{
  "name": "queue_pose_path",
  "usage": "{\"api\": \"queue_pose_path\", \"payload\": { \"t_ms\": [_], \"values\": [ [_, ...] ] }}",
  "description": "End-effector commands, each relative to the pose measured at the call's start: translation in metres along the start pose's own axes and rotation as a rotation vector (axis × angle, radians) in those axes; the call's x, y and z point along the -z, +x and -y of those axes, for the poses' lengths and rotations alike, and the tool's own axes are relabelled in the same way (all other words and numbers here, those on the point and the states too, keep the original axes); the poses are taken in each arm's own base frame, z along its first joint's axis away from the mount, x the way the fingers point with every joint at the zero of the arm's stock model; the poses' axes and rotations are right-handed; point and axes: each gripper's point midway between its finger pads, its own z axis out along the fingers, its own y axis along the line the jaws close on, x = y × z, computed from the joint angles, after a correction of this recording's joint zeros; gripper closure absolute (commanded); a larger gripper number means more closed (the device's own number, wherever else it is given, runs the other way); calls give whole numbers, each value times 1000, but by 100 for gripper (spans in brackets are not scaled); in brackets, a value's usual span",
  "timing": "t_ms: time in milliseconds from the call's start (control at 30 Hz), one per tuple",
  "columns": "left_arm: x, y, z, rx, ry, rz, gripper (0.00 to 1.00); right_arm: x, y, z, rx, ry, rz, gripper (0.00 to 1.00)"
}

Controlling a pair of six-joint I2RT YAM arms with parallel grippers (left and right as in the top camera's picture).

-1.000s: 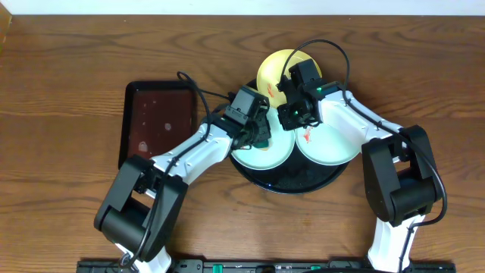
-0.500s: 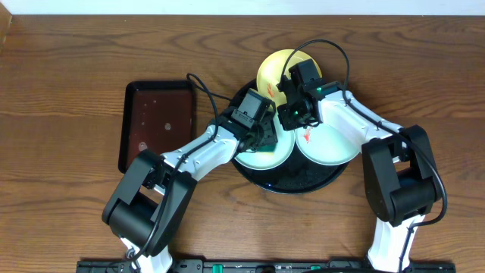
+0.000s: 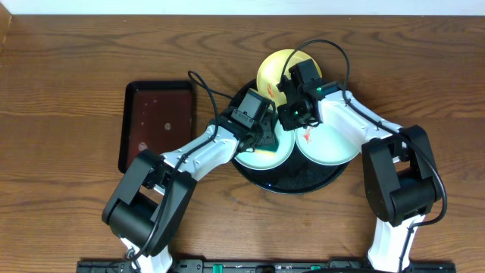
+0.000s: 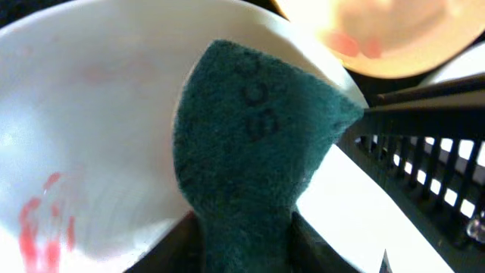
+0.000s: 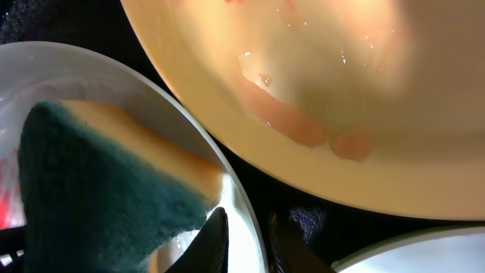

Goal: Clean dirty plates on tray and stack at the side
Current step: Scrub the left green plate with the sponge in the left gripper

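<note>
A green scouring sponge (image 4: 250, 129) is pinched by the left fingers (image 3: 261, 136) and pressed against a white round plate (image 3: 261, 158) marked with red smears. The rim of this plate is between the part-open right fingers (image 3: 292, 116). The plate is seen on the large black round tray (image 3: 292, 182), just beside a pale yellow plate (image 3: 274, 70), on the wooden desk (image 3: 76, 76).
</note>
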Motion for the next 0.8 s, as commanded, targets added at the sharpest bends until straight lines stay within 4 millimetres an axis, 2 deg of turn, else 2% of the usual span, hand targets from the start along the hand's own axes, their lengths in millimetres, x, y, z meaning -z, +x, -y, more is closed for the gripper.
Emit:
{"api": "queue_pose_path", "payload": {
  "t_ms": [0, 167, 200, 267, 400, 567, 767],
  "values": [
    [3, -5, 1, -23, -2, 18, 73, -4, 1, -1, -4, -5, -12, 83],
    [3, 2, -5, -19, -27, -9, 81, -5, 1, -1, -4, -5, -13, 84],
    [2, 6, -12, -15, -60, -25, 86, -4, 2, -1, -4, -5, -14, 84],
    [3, 10, -26, -12, -126, -28, 87, -4, 2, -1, -5, -5, -15, 85],
    [6, 14, -55, -12, -266, -17, 87, -4, 2, -1, -5, -4, -16, 85],
    [7, 19, -71, -18, -326, -11, 87, -4, 3, -1, -6, -4, -18, 86],
    [21, 6, -103, -45, -512, 80, 87, -4, 6, 1, -9, 6, -33, 92]
  ]
}}
